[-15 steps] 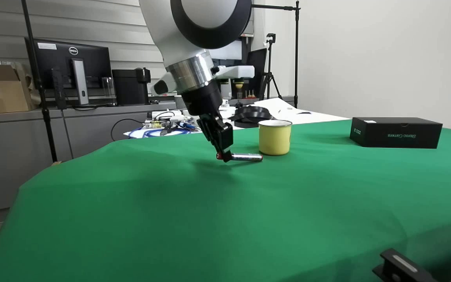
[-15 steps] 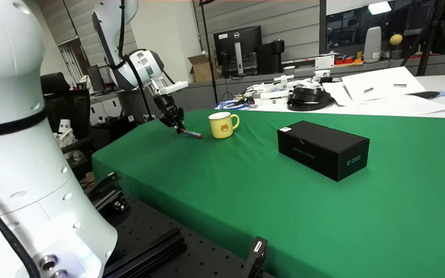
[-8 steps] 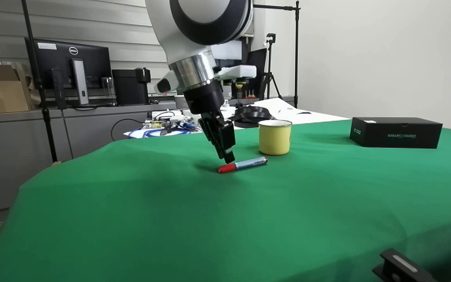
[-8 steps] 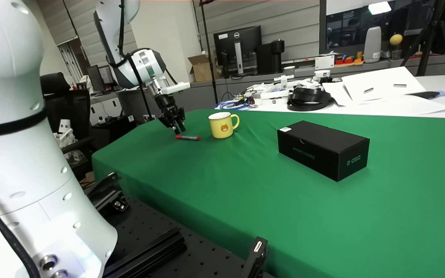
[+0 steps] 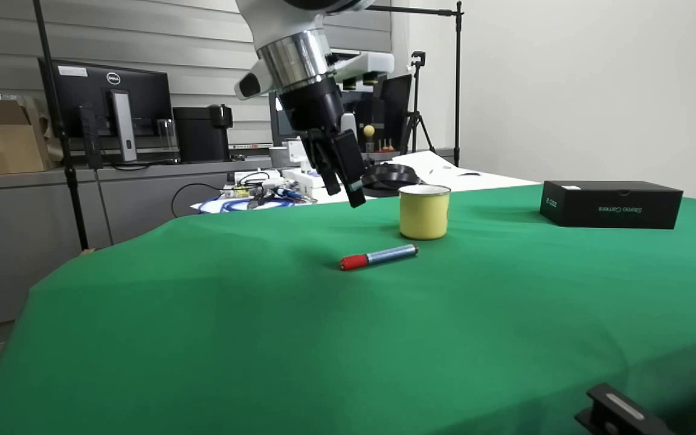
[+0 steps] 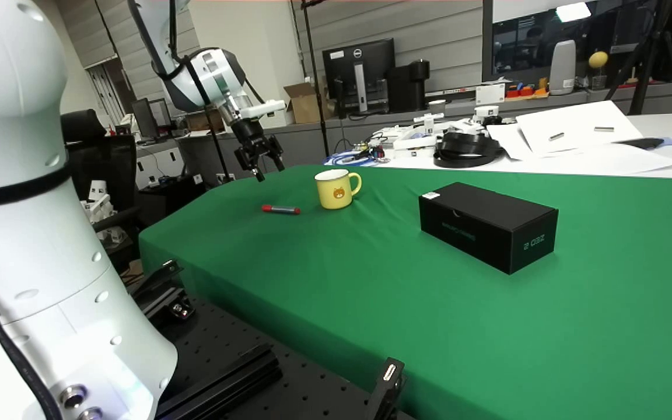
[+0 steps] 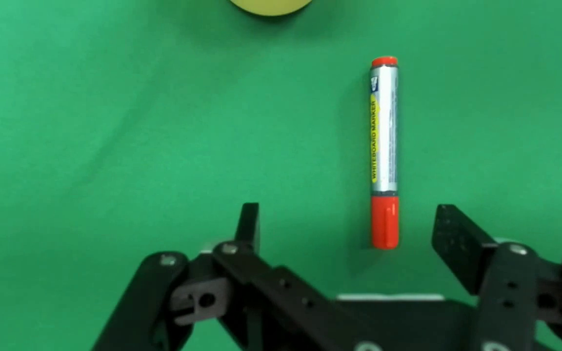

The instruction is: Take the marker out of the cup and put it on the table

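Observation:
The marker [image 5: 378, 257], silver-blue with a red cap and a red end, lies flat on the green table [image 5: 251, 338]. Beside it, upright and a short way off, stands the yellow cup [image 6: 329, 193], whose bear print and handle show in an exterior view. My gripper [image 6: 270, 173] hangs above the table, apart from the marker. In the wrist view the jaws of the gripper [image 7: 348, 206] are spread wide and hold nothing; the marker's red cap [image 7: 385, 224] appears between the fingers, below them on the cloth. Only the edge of the cup [image 7: 271, 7] shows there.
A black box [image 6: 487, 227] sits on the green cloth, on the far side of the cup from the gripper. Behind the table is a white desk with papers [image 6: 581, 131], cables and a black coil [image 6: 468, 149]. A black bracket [image 6: 387, 385] stands near the robot's base.
One second ago the gripper was shut on the marker just over the table. It has since opened, the marker has come to rest on the cloth, and the gripper has risen away.

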